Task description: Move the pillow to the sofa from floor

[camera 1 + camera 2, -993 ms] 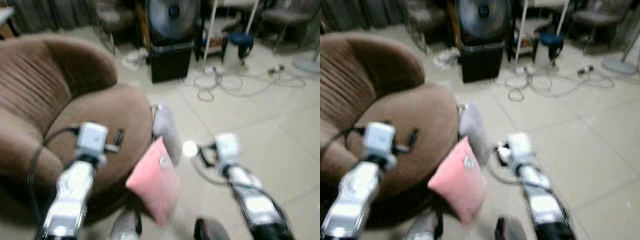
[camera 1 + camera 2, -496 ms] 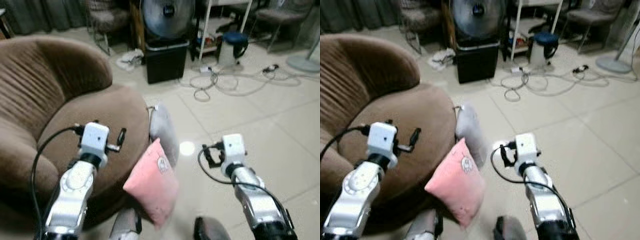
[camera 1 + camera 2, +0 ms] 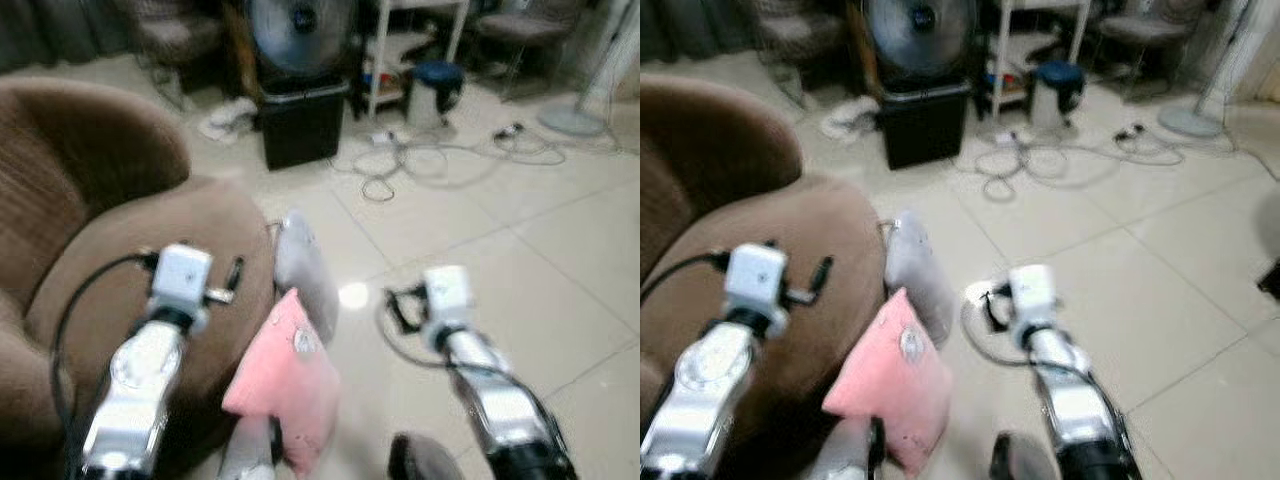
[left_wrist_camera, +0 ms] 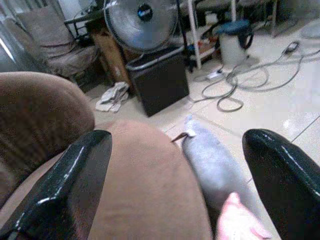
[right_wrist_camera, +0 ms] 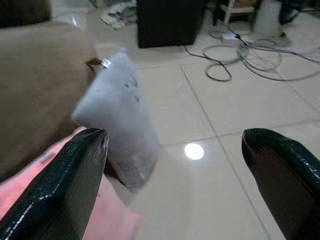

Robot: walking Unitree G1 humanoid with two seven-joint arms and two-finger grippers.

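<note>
Pink pillow: a square pink fabric pillow [image 3: 288, 385] stands on the pale tiled floor [image 3: 520, 270], leaning against the front of the round brown plush sofa [image 3: 150, 260]; not yet on the seat.
Grey pillow: a grey fabric pillow [image 3: 303, 272] stands just behind the pink one, also against the sofa's edge.
Left gripper: the left gripper [image 4: 175, 180] hovers above the sofa seat, fingers spread wide, holding nothing.
Right gripper: the right gripper [image 5: 175, 175] hangs over the floor beside the pillows, fingers wide apart and empty.
Background: a black box [image 3: 300, 125] with a round grey fan [image 3: 300, 30] on it, and loose grey cables [image 3: 440, 160] on the tiles.
Change: the whole head view has shifted since half a second ago; pillows and sofa keep their places relative to each other, and both arms remain raised in front.
</note>
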